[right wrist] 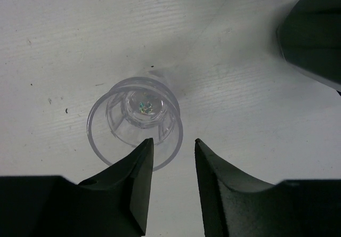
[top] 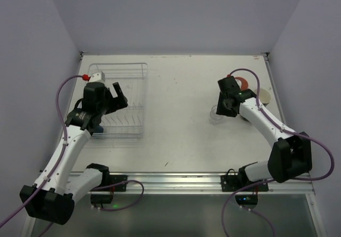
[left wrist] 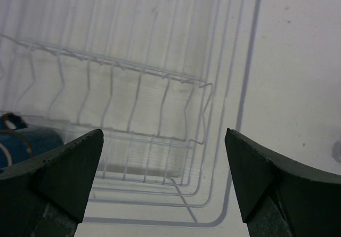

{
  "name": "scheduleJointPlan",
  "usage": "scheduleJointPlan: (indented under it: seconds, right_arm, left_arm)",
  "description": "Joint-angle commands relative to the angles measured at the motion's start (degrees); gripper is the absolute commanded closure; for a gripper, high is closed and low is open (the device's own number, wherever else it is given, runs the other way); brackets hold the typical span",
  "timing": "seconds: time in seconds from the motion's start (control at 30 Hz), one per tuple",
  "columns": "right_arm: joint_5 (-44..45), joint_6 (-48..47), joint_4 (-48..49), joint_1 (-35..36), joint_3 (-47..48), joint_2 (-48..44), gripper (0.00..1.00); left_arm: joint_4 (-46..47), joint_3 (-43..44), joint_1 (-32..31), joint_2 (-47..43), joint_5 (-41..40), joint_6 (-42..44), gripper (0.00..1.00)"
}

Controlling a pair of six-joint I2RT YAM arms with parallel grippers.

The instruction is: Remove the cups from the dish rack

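Glass (right wrist: 136, 122) upright on the table (top: 176, 141), mouth up, on the right side and well apart from the rack (top: 128, 93); long axis vertical, straight along the view of the right wrist camera. Right claw (right wrist: 173, 144) directly above, tips at the near part of the rim; one finger over the mouth, the other just outside the wall, with a narrow strip of bare table visible between; so parted and not pinching (released, judging from that gap). Right arm stretched forward and bent down at the wrist, pointing down at a clear slant. Just beyond, a red-orange round object (top: 242, 82) and a pale one (top: 264, 94), partly hidden by the arm.

In the rack, a teal cup (left wrist: 26, 144) at the near left corner, low and to the left of the left claw (left wrist: 164, 133); lying or standing, impossible to tell. Left claw spread wide and empty, above the rack floor, tilted down; clearly the nearer one to the teal cup. Probably next: lifting straight up from the glass without knocking the rim.
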Motion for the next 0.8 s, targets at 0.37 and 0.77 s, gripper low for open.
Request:
scheduleJointPlan:
  seconds: [0.37, 0.77]
  right_arm:
    - [-6.6, -3.9, -1.3, 1.3, 7.0, -12.1, 0.52]
    - [-14.6, -5.5, 2.7, 3.4, 3.3, -16.5, 0.51]
  left_arm:
    - [-18.8, 3.1, 5.8, -1.3, -25.9, -5.0, 0.0]
    - [-15.7, -2.9, 20.7, 2.9, -10.2, -2.3, 0.0]
